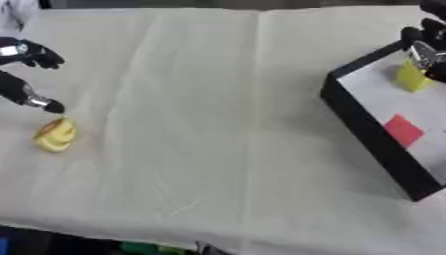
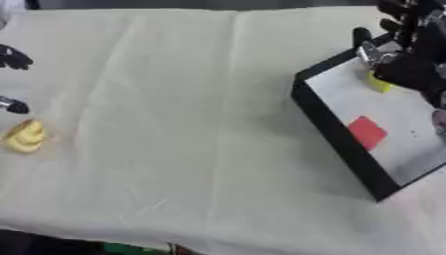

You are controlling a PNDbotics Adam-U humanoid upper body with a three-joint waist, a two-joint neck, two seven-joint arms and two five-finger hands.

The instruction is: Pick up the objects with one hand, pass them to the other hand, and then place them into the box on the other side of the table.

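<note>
Yellow block (image 1: 411, 76) sits inside the black-walled box (image 1: 370, 137) at 2 o'clock on the counter (image 1: 218, 124), under the right hand (image 2: 405, 62), whose grip I cannot tell; a red piece (image 1: 403, 130) lies nearby. Left hand (image 1: 26, 74), fingers spread, hovers at 9 o'clock above a yellow fruit-like object (image 1: 55, 135)

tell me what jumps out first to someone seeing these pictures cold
The black-walled box with a pale floor at the table's right catches the eye first, with a flat red square piece lying in it. Over its far end the robot's black right hand is at a small yellow block. Far left, a lumpy yellow toy sits on the cream tablecloth, just below the left hand.
</note>
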